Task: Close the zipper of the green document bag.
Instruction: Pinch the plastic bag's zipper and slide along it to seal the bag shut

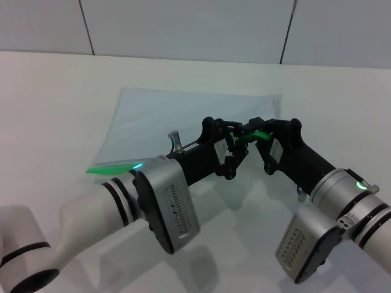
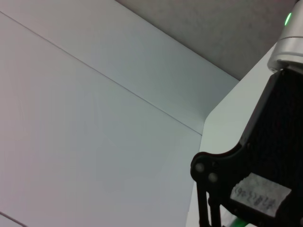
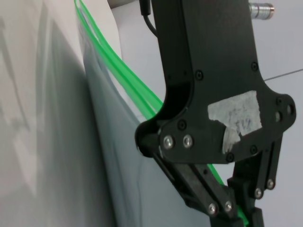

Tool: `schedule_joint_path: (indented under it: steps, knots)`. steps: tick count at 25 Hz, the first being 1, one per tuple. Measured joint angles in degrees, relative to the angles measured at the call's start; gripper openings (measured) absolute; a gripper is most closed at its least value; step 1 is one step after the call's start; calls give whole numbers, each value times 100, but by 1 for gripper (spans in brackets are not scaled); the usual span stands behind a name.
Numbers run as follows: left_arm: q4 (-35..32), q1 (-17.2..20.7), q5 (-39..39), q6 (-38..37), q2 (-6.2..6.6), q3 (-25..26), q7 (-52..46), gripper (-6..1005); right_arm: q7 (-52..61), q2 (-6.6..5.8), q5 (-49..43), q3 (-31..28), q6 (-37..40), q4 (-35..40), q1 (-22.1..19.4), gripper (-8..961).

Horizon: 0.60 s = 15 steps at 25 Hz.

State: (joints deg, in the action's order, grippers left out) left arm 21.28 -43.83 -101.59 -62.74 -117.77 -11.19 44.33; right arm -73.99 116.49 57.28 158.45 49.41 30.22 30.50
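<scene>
Green plastic shows between the two black grippers, which meet nose to nose over the near edge of the bag. The left gripper (image 1: 235, 160) comes in from the left, and in the right wrist view its fingers (image 3: 222, 201) close down on the zipper (image 3: 124, 73); the right gripper (image 1: 261, 135) appears clamped on a raised bit of that strip just beside it. From there the zipper runs off to the left gripper's side, where its two green tracks lie apart, so that stretch looks unclosed. Beyond both grippers the green document bag (image 1: 183, 113) slopes up from the white table (image 1: 49, 97). I would judge it light, floppy and slick, likely to slide or buckle unless one gripper pins the strip. Open table surrounds it, with the wall well behind.
</scene>
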Motion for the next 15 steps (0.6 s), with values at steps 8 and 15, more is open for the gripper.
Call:
schedule_joint_path:
  steps: [8, 15]
  knots:
    - [12, 25, -2, 1, 0, 103, -8, 90, -2, -5, 2, 49, 15, -8, 0, 48]
    - [11, 37, 2, 2, 0, 142, -15, 92, 28, -1, 5, 18, 15, -15, 6, 48]
